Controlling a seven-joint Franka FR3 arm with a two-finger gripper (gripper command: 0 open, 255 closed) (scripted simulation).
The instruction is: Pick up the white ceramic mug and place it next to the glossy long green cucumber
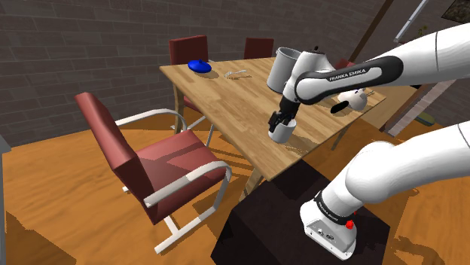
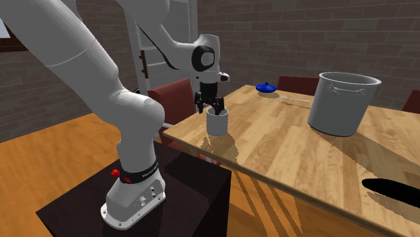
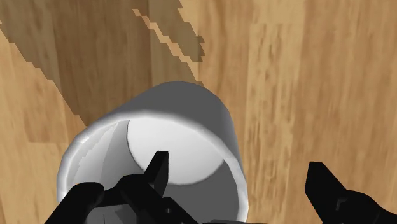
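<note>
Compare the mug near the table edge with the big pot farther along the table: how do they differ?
Size: the mug is small; the pot is far bigger and has a flared rim. Shade: the mug is nearly white, the pot a darker grey. State: the open tool straddles the mug's wall, one finger inside; nothing touches the pot. Both stand upright and open-topped on the wooden table.

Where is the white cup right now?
In the shoulder view the mug stands near the table edge closest to the stand, right under the gripper.
</note>
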